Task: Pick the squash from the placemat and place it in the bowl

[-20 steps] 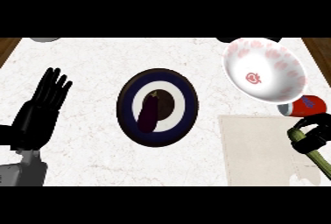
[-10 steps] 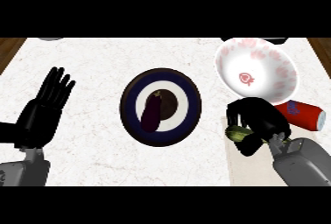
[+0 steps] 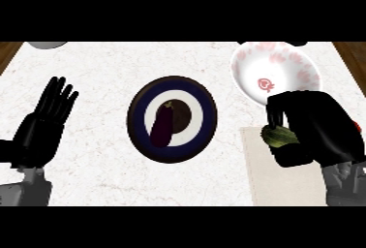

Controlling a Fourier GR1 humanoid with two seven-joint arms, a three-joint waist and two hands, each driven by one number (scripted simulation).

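Note:
My right hand (image 3: pixel 314 127) is curled round a green squash (image 3: pixel 279 136), holding it above the far end of the beige placemat (image 3: pixel 280 184). Just beyond the hand stands the white bowl (image 3: pixel 275 72) with red patterns, tilted toward me. The hand hides the bowl's near rim. My left hand (image 3: pixel 44 125) rests open at the left edge, fingers up.
A dark blue plate (image 3: pixel 172 118) with a purple eggplant (image 3: pixel 163 127) on it lies at the counter's middle. A red object peeks out at the right edge behind my right hand. A grey item (image 3: pixel 46 44) sits at the far left corner.
My right hand came up from the placemat's right side with the squash and moved left and forward, toward the bowl. The left hand stayed where it was.

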